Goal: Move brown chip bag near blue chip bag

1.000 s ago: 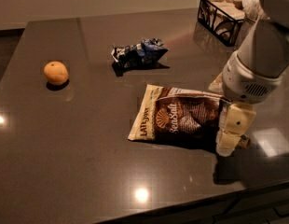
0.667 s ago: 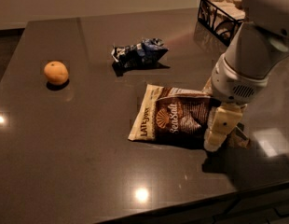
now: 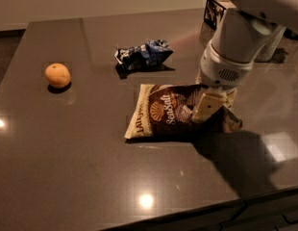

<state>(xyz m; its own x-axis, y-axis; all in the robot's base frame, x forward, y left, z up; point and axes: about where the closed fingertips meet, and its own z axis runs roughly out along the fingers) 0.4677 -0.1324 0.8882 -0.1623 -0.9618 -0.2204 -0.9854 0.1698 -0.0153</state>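
The brown chip bag point(image 3: 163, 113) lies flat on the dark table, its "Sea Salt" print facing up. The blue chip bag point(image 3: 142, 55) lies crumpled farther back, a short gap behind the brown bag's top left corner. My gripper point(image 3: 208, 108) hangs from the white arm at the upper right and is down over the right part of the brown bag, at or just above its surface. The arm hides the bag's upper right corner.
An orange point(image 3: 57, 75) sits on the table at the left. A black wire basket point(image 3: 215, 9) stands at the back right, partly behind the arm. The table's front edge point(image 3: 197, 211) runs along the bottom.
My gripper has moved left and toward the back, from beside the brown bag's right edge to over its right part. The brown bag has shifted a little to the left; the blue bag has not moved.
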